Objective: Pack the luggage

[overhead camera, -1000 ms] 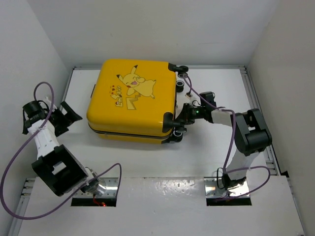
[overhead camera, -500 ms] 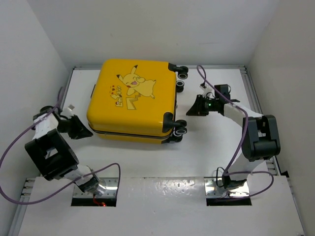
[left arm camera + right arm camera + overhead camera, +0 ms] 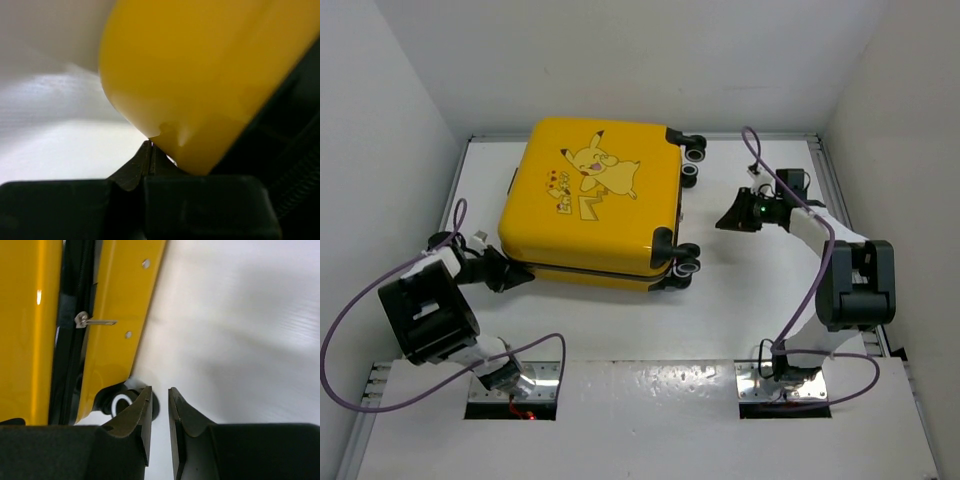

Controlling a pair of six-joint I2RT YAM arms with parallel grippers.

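Left jaws: I read them closed, fingertips (image 3: 135, 167) pressed together, nothing between, tips against lower edge of luggage (image 3: 590, 200) at its near-left corner (wrist view mostly blurred yellow). Luggage lies flat on tabletop (image 3: 740, 300), shut, Pikachu print up, directly ahead of left jaws, a little apart from right jaws. Right jaws: barely parted, narrow gap, gripping nothing, pointing at luggage's wheel side. My right wrist view: zipper pull (image 3: 82, 320) ahead-left of jaws, black wheel (image 3: 120, 402) just left of them.
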